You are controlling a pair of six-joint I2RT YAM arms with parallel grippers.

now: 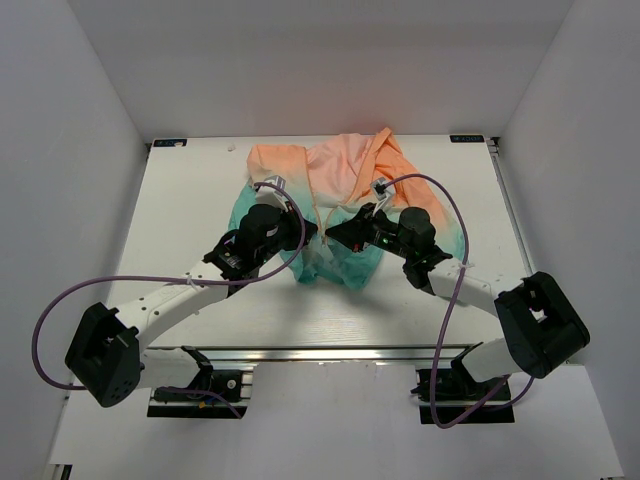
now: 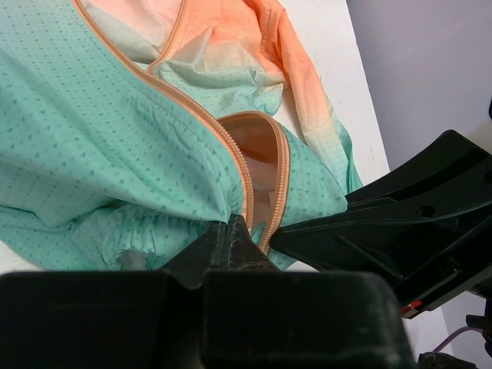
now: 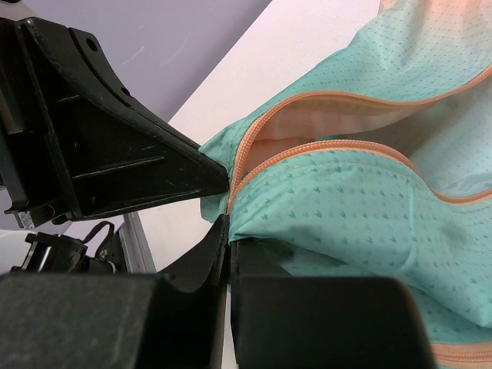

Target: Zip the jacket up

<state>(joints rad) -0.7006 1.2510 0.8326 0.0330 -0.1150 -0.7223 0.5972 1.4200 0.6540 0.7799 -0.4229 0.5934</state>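
The jacket [image 1: 340,185] lies in the middle of the white table, peach-orange at the far side, teal toward me. Its orange zipper [image 2: 238,146] is open and gapes near the hem; it also shows in the right wrist view [image 3: 323,150]. My left gripper [image 1: 305,232] is shut on the teal fabric at the zipper's lower end [image 2: 229,221]. My right gripper [image 1: 335,237] is shut on the teal hem beside the other zipper edge [image 3: 229,231]. The two grippers nearly touch; each shows in the other's wrist view.
White walls enclose the table [image 1: 200,200] on three sides. The purple cables [image 1: 60,300] loop beside both arms. The jacket's orange zipper edges run along its front. The table's near edge has a metal rail [image 1: 320,352].
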